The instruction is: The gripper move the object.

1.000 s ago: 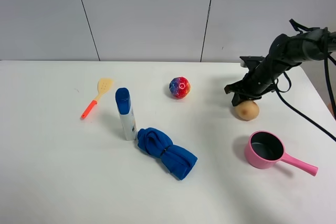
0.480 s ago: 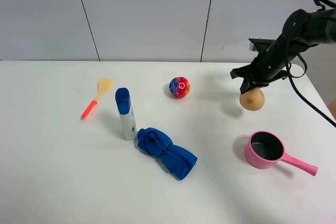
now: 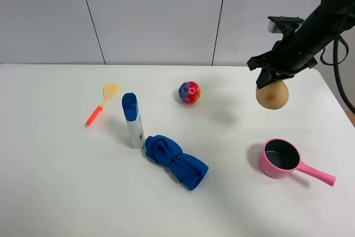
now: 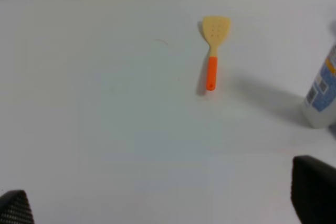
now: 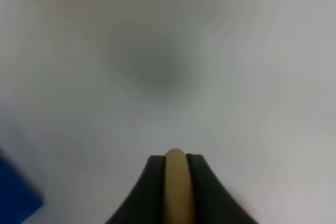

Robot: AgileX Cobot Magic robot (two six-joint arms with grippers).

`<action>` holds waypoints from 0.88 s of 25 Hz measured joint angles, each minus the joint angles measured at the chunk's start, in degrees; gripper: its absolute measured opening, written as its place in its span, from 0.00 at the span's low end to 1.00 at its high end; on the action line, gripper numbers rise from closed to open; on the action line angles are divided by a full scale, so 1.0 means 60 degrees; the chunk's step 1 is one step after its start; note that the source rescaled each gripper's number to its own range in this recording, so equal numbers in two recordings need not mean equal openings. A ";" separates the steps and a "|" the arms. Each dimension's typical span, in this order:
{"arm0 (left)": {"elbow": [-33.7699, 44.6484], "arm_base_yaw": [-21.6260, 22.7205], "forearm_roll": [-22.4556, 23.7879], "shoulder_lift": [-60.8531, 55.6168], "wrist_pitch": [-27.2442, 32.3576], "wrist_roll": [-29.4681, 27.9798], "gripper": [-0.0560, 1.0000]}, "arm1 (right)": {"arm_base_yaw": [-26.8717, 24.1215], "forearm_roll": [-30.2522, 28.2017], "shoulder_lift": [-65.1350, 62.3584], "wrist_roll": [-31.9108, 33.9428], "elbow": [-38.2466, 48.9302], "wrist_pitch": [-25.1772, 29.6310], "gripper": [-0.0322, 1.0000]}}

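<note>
The tan-brown potato-like object (image 3: 272,95) with a reddish spot hangs well above the table at the right, held from above by my right gripper (image 3: 273,79), which is shut on it. In the right wrist view the object (image 5: 175,182) shows as a tan sliver between the two dark fingers (image 5: 152,187), with its blurred shadow on the white table below. My left gripper is open: only its two dark fingertips (image 4: 314,196) show at the edges of the left wrist view, far apart and empty.
A pink saucepan (image 3: 283,159) sits below and in front of the held object. A red-and-blue ball (image 3: 189,92) lies mid-table. A blue-capped white bottle (image 3: 132,120), a blue cloth (image 3: 176,161) and an orange-handled spatula (image 3: 101,103) lie to the left.
My right gripper has lifted the object off the table and carried it upward and slightly right. The other things have not moved.
</note>
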 joint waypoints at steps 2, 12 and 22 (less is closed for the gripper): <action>0.0000 0.0000 0.0000 0.0000 0.0000 0.0000 1.00 | 0.0265 0.0000 -0.0561 0.0087 0.0627 -0.0068 0.03; 0.0000 0.0000 0.0000 0.0000 0.0000 0.0000 1.00 | 0.0639 -0.0783 -0.3157 0.0981 0.4160 -0.1279 0.03; 0.0000 0.0000 0.0000 0.0000 0.0000 0.0000 1.00 | 0.0646 -0.2522 -0.3501 0.1766 0.5699 -0.2633 0.03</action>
